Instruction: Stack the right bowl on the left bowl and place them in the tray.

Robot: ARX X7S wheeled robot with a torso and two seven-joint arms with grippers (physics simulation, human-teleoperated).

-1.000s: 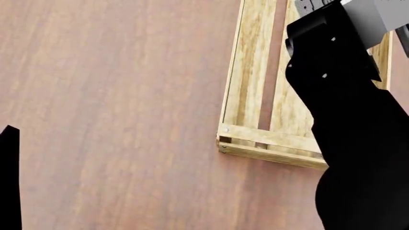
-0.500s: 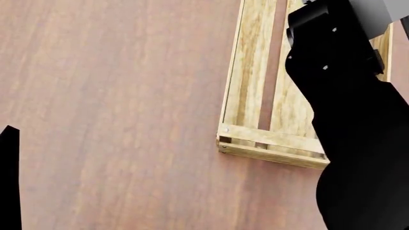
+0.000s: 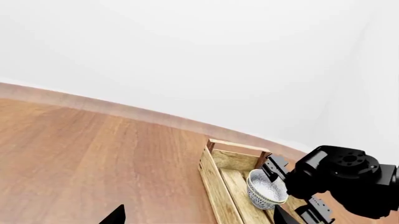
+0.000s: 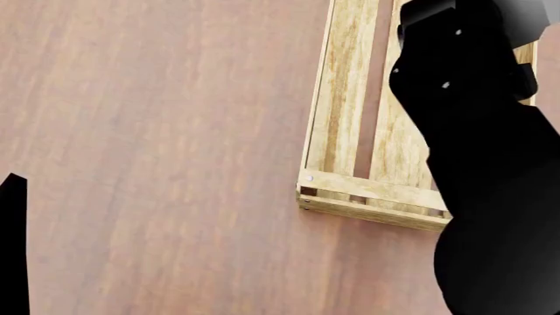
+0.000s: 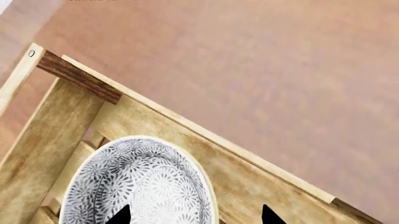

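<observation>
Right arm (image 4: 477,131) farther over tray (image 4: 337,118).

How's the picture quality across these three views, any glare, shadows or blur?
Head view: sharp, even light, no glare; the black right arm hides much of the tray. Left wrist view: mostly blank white wall, flat lighting, table edge curves slightly; the bowl is small but clear. Right wrist view: the bowl's pattern is crisp, soft shading under the tray rim, no glare.

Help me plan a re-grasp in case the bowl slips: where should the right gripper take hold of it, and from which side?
Grip the bowl by its thin rim, coming from above. It sits upright inside the tray, whose low walls hinder a sideways approach, and the open mouth lets one finger go inside, one outside.
</observation>
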